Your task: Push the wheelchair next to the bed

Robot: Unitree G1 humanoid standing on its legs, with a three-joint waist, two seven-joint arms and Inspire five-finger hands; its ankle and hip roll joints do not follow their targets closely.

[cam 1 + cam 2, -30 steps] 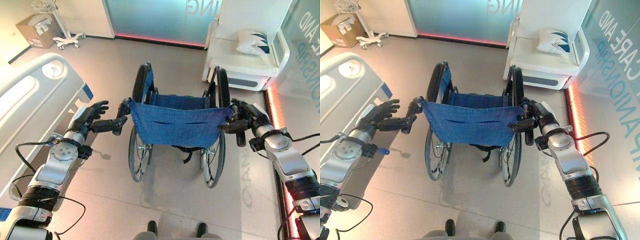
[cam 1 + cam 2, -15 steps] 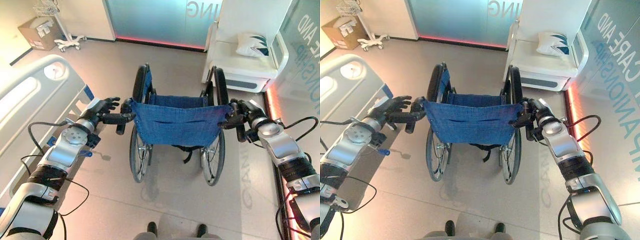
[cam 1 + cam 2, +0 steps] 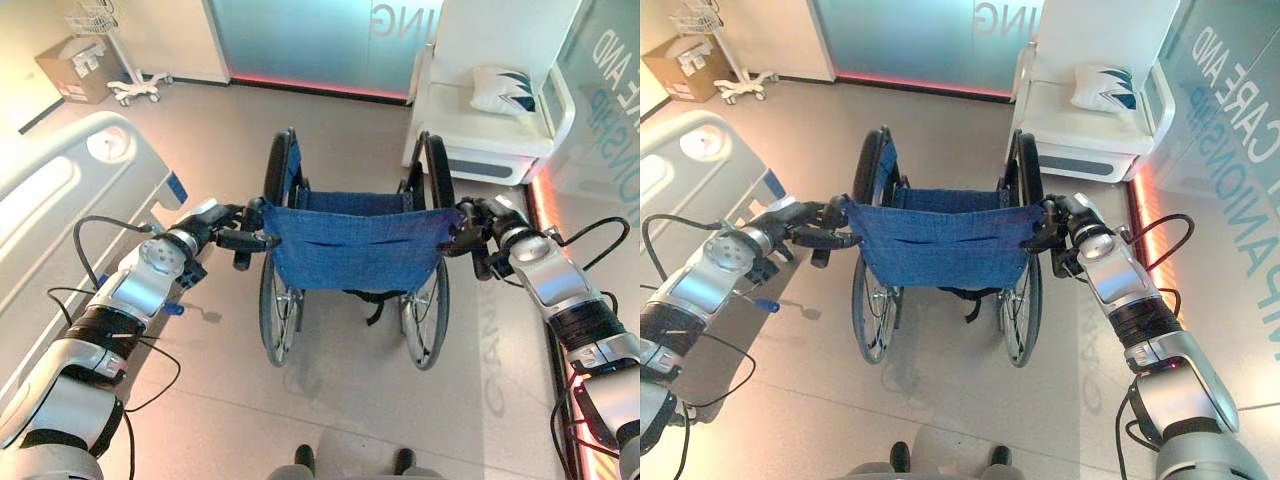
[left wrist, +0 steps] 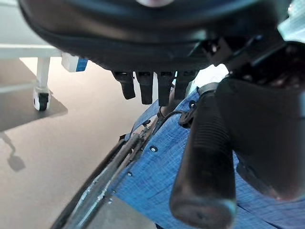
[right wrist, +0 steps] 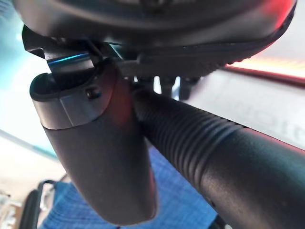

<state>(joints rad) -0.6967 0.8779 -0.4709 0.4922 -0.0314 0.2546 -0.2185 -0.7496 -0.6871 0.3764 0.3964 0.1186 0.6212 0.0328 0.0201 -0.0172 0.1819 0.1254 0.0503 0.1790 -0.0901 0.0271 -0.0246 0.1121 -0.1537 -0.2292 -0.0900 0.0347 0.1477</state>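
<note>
A wheelchair (image 3: 355,245) with a blue cloth back stands in the middle of the floor, its back toward me. The white bed (image 3: 70,190) runs along the left, a short gap from the chair's left wheel. My left hand (image 3: 215,222) is at the left push handle (image 4: 205,157). The grip lies between the thumb and the fingers (image 4: 147,86), which reach past it and are not wrapped round it. My right hand (image 3: 492,222) is open around the ribbed right push handle (image 5: 214,148), thumb alongside the grip.
A white armchair (image 3: 480,135) with a pillow (image 3: 507,90) stands just beyond the wheelchair's right wheel. A frosted glass wall (image 3: 310,40) closes the far side. A cardboard box (image 3: 75,65) and a white wheeled stand (image 3: 130,80) sit far left.
My left hand has moved right from the left side of the left push handle until the grip lies between its thumb and fingers. The right hand has stayed open around its handle.
</note>
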